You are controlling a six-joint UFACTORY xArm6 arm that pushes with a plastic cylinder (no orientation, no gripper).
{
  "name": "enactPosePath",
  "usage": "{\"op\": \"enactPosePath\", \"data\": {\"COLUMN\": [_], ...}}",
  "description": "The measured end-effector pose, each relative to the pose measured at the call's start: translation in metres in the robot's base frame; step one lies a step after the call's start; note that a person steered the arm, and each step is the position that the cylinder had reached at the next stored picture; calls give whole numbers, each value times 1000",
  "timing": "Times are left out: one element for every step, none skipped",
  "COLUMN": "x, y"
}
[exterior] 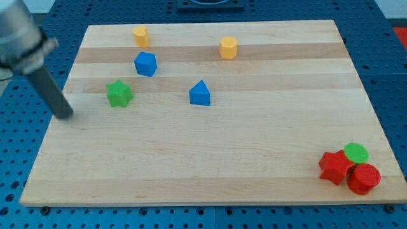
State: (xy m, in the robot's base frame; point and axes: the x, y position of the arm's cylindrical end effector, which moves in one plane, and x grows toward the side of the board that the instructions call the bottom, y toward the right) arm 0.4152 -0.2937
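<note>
My tip (65,115) rests on the wooden board (210,165) near its left edge. The rod runs up and to the view's left from there. The green star block (119,94) is the nearest block, a short way to the right of the tip and slightly higher, with a gap between them. Above the star sits a blue cube-like block (145,64). A yellow heart block (140,35) stands near the board's top edge. A blue triangular block (200,93) lies toward the middle. A yellow hexagonal block (228,47) is at the top centre.
At the board's bottom right corner, a red star block (334,167), a green cylinder block (356,152) and a red cylinder block (364,179) huddle together, touching. Blue perforated table surface (19,159) surrounds the board.
</note>
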Motion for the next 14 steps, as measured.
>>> {"op": "enactPosePath", "data": {"x": [-59,-17,17,9,-2,-15,-10,4,25,41,37,37,72,86], "y": [24,67,100,131,73,111,193,253,301,310,269,245,245,290]}}
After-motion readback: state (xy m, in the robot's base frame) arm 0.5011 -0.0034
